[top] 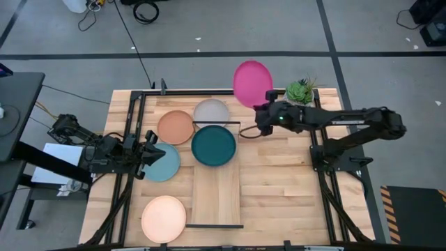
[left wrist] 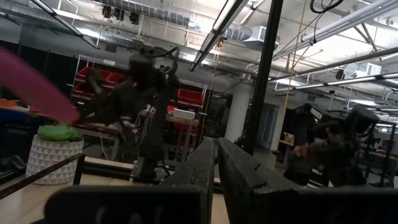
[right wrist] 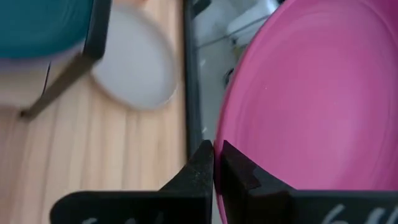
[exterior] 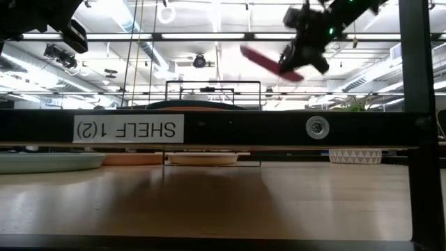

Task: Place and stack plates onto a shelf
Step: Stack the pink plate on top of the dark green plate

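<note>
A magenta plate (top: 251,82) hangs tilted in the air above the table's (top: 279,188) far edge, pinched by its rim in the right pincer (top: 263,115), beside a potted plant (top: 300,91). The step in hand looks like carrying it to the shelf (top: 217,199), where a dark teal plate (top: 213,145) already sits; the next move calls for levelling it over that plate. The left pincer (top: 151,155), fingers closed on nothing, waits over a light teal plate (top: 163,162). Orange (top: 175,127), grey (top: 211,111) and peach (top: 164,219) plates lie nearby. Behind: a workshop with ceiling lights.
</note>
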Robot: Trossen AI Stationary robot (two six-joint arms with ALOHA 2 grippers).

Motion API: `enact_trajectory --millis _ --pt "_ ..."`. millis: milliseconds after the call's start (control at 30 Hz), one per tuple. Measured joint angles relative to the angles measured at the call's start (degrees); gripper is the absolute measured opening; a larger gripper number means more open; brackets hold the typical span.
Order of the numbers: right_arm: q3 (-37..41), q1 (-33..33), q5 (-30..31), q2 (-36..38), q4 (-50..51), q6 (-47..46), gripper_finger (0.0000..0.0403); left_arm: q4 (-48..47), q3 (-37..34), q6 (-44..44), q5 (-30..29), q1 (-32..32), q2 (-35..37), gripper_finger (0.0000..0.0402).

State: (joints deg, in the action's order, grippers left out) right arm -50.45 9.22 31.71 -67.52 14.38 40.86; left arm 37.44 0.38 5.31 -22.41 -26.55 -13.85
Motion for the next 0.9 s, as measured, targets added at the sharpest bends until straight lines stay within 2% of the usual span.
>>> enact_trajectory --millis 167,467,900 --pt "-0.03 -6.18 3.38 2.7 -5.48 4.3 0.0015 -0.02 -0.02 -0.01 0.0 0.0 0.0 0.0027" --pt "-0.03 -16.71 10.53 2.66 -15.04 14.96 0.0015 -0.03 0.0 -0.03 0.0 0.01 0.0 0.0027" --pt "-0.09 -23.69 3.99 1.39 -14.92 10.26 0.0015 -0.03 0.0 -0.03 -0.02 0.02 0.0 0.0027"
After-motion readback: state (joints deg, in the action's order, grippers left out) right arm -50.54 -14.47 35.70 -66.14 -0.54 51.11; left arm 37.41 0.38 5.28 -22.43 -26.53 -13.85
